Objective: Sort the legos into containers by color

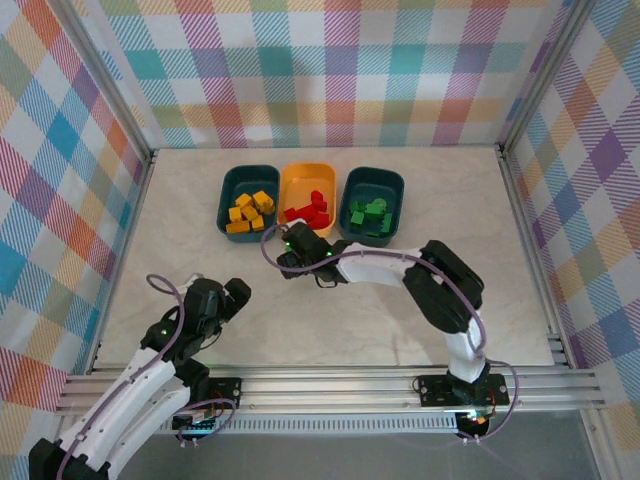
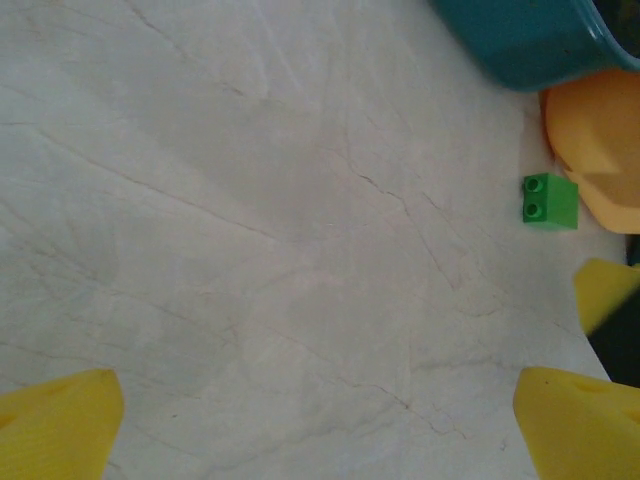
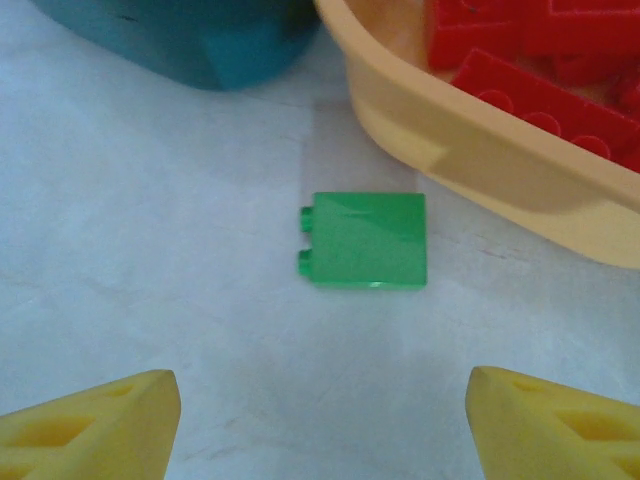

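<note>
Sideways lies 1 small green lego (image 3: 365, 240), its 2 studs (image 3: 305, 217) showing.

Bright, even, diffuse light from overhead. Top view sharp edge to edge; soft short shadows on the table (image 1: 450, 200) beneath the right arm (image 1: 440, 285). Left wrist view paler, slightly washed; broad faint shadow patches on marble, left fingertips (image 2: 60, 425) blurred at lower corners, teal bin (image 2: 530, 40) soft at top edge. Right wrist view: green brick (image 3: 365, 240) fairly crisp, mild sheen on its face; right fingertips (image 3: 90, 425) and orange-yellow bin (image 3: 440, 130) out of focus
</note>
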{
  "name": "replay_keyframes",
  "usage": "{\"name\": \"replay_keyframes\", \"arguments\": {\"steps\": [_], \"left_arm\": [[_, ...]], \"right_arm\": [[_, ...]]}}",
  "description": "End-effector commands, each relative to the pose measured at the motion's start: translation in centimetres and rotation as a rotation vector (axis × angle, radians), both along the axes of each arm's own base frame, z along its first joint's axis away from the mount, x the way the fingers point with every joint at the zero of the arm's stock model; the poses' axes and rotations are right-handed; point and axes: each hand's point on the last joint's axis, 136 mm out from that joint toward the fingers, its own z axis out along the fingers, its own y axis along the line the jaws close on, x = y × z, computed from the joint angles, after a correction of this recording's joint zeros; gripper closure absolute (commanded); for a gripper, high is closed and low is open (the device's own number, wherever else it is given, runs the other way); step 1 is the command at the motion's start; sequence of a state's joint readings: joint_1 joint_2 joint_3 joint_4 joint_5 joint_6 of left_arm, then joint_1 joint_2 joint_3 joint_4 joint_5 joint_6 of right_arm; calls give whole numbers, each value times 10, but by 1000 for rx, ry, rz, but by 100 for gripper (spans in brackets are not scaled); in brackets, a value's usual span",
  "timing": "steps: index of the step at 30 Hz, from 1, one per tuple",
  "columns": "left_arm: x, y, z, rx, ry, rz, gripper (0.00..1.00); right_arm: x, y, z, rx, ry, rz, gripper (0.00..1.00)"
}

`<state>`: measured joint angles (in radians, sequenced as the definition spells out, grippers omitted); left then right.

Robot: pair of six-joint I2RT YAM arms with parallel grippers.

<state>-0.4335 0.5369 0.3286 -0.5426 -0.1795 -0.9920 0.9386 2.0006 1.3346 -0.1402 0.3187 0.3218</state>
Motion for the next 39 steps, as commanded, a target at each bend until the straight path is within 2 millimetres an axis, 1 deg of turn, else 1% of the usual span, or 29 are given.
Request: {"name": "replay_keyframes", "arguments": {"steps": [1,4,7,12,14,16,21,24,25,29,32,36,39], "left_arm": [[-12,15,-12,25,34,59,0],[-14,16,-8,24,17,57,0],[-14,15,-6,25,6,47,0],[-12,14,-4,25,3,37,0],[-11,13,-4,25,3,35,0],[-10,12,-5,23,5,33,0],[-9,7,-9,8,17,16,0],[-10,7,-10,12,23,15,0],[-9,8,-9,13,22,15,0],[-8,8,-7,18,13,17,0],[-5,6,-7,14,10,14,0],[-1,1,-8,8,20,-3,0],[3,-4,-9,5,30,-19,0]], "right_arm": [[20,4,-1,-47,-4,-46,24],[28,4,-14,-91,5,-64,24],[33,5,-19,-100,15,-80,24],[34,10,-28,-94,43,-68,25],[33,15,-31,-85,50,-50,27],[36,14,-37,-109,56,-64,29],[40,18,-49,-117,56,-72,37],[40,17,-48,-107,54,-80,50],[39,17,-46,-97,48,-79,53],[33,15,-31,-70,13,-72,55],[25,14,-15,-49,-12,-59,57],[12,12,22,0,-73,-31,57],[11,1,44,3,-124,-44,57]]}}
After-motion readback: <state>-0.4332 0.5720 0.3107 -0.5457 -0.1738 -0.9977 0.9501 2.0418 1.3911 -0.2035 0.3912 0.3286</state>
